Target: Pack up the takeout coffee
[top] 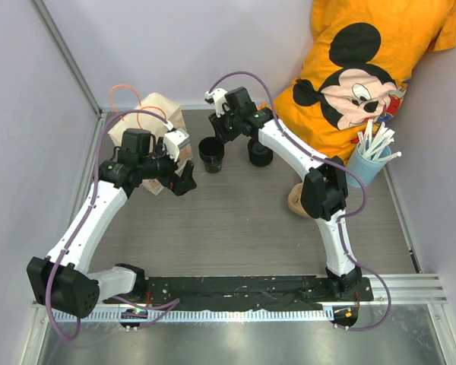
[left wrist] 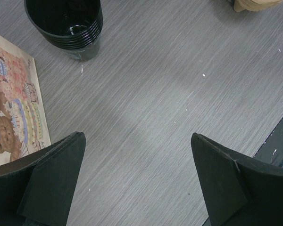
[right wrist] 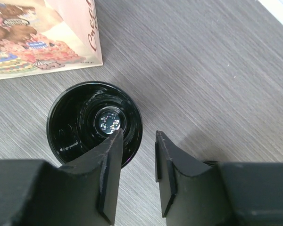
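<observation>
The black takeout cup (top: 211, 154) stands upright and open on the grey table, just right of the brown paper bag (top: 153, 114). My right gripper (top: 219, 137) hovers over it, its jaws narrowly open. In the right wrist view one finger (right wrist: 108, 160) lies over the cup's dark inside (right wrist: 85, 122), the other outside the rim, with nothing gripped. A second black round piece (top: 260, 153) sits right of the cup. My left gripper (top: 184, 179) is wide open and empty (left wrist: 137, 136) beside the bag's printed side (left wrist: 14, 117), with the cup (left wrist: 66, 23) beyond it.
A beige pulp cup carrier (top: 296, 201) lies by the right arm's elbow. A light blue cup of white straws (top: 368, 163) stands at the right. An orange shirt (top: 365, 68) is at the back right. Grey walls enclose the table.
</observation>
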Robot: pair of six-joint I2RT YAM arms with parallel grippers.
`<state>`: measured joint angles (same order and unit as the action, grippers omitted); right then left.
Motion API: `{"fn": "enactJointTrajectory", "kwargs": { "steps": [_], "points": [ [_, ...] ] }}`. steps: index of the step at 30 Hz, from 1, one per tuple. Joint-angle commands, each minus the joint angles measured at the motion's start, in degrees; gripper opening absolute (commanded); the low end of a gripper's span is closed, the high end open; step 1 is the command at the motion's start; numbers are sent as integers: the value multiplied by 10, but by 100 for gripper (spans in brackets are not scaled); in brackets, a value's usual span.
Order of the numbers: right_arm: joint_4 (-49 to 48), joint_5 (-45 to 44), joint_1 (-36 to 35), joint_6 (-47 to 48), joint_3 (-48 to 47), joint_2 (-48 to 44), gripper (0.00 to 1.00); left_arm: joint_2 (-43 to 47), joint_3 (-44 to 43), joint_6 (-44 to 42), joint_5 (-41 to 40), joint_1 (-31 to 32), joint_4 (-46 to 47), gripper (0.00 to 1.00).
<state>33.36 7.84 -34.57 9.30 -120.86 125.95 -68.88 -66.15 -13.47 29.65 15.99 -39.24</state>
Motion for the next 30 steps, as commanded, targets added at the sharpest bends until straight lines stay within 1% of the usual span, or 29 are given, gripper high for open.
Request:
{"fn": "enactJointTrajectory", "kwargs": {
  "steps": [1, 6, 13, 19, 25, 27, 30],
  "points": [
    [-7, 7, -5, 5, 6, 0, 37, 0, -2, 6, 15, -3, 21, 100],
    [-11, 9, -5, 3, 18, 1, 32, -1, -2, 6, 15, -3, 21, 100],
    [-15, 3, -7, 5, 25, 7, 31, -2, -1, 6, 15, -4, 21, 100],
    [-18, -2, -8, 5, 26, 7, 29, -2, -1, 6, 14, -3, 21, 100],
    [-25, -5, -8, 3, 34, 3, 19, -2, 0, 6, 14, -3, 22, 100],
    [-27, -6, -8, 5, 34, 0, 20, -2, 0, 6, 15, -3, 22, 100],
    [-29, -9, -7, 9, 33, -9, 29, -2, 0, 6, 15, -3, 22, 100]
  ]
}}
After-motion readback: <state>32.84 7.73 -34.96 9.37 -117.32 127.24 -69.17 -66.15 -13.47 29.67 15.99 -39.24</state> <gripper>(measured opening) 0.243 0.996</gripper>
